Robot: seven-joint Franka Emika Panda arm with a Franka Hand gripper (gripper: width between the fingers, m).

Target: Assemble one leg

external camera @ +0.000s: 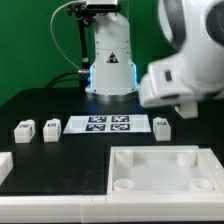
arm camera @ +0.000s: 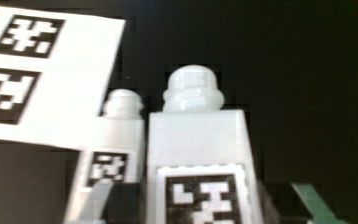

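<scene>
Leg [arm camera: 197,150] fills wrist view: likely light, stiff, slick plastic; pinch flat sides under peg. Gripper [arm camera: 194,208] partly closed, holding the leg.

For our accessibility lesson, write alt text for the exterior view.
A white robot arm reaches over a black table. On it lie the marker board, flanked by small tagged legs, and in front a white square panel with round corner sockets.

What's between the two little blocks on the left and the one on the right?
The marker board lies there, flat on the table; the exterior view shows it.
</scene>
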